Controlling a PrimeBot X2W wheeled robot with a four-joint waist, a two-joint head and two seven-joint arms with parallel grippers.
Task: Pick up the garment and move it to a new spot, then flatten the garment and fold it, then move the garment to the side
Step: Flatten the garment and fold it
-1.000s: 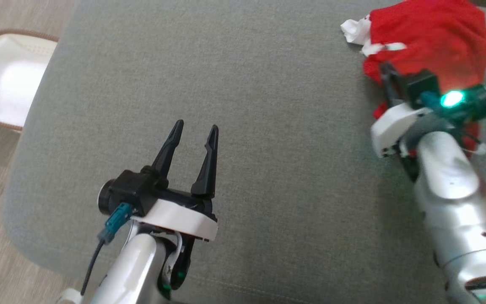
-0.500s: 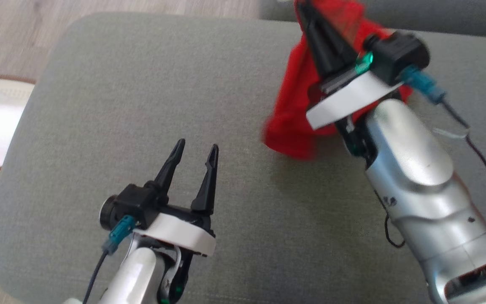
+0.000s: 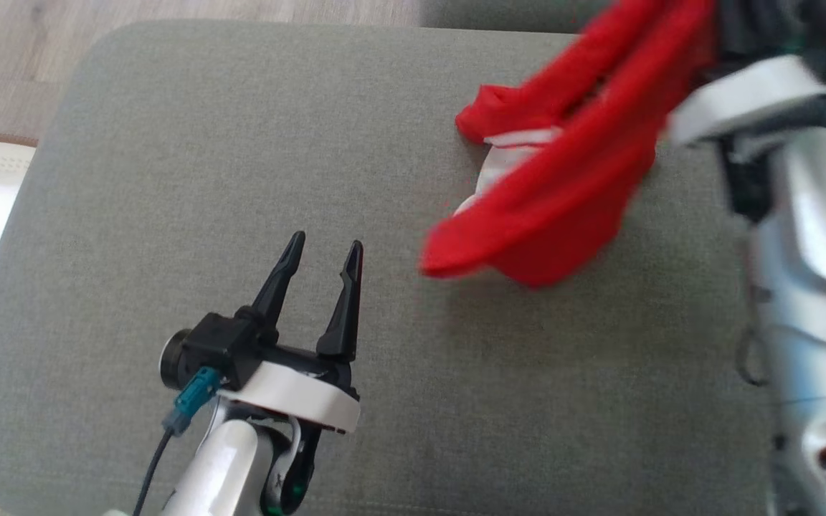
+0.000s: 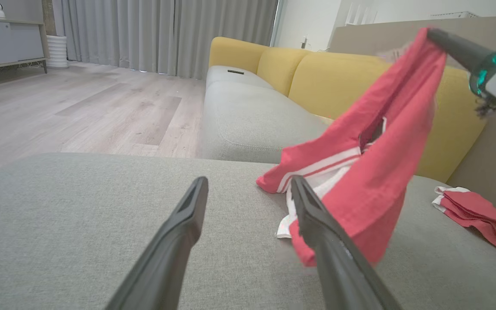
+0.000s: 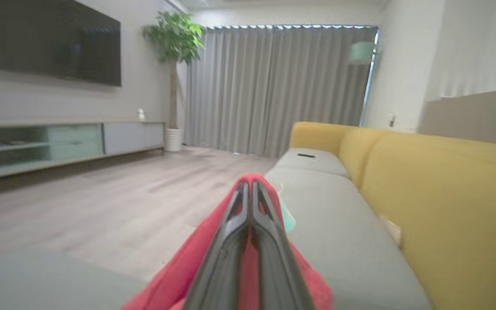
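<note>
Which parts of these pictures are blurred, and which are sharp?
Head view: the red garment and the right forearm are smeared, the left gripper is sharp. Left wrist view: mostly sharp, only the garment's lower edge is soft. Right wrist view: soft all over.

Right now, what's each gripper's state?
Left gripper: open, holding nothing.
Right gripper: shut on the red garment.

Two garments (image 4: pixel 373 181) (image 4: pixel 485 217), two grippers (image 3: pixel 328 240) (image 5: pixel 248 185)

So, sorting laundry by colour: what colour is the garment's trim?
White trim on the red garment, clearest in left wrist view.
</note>
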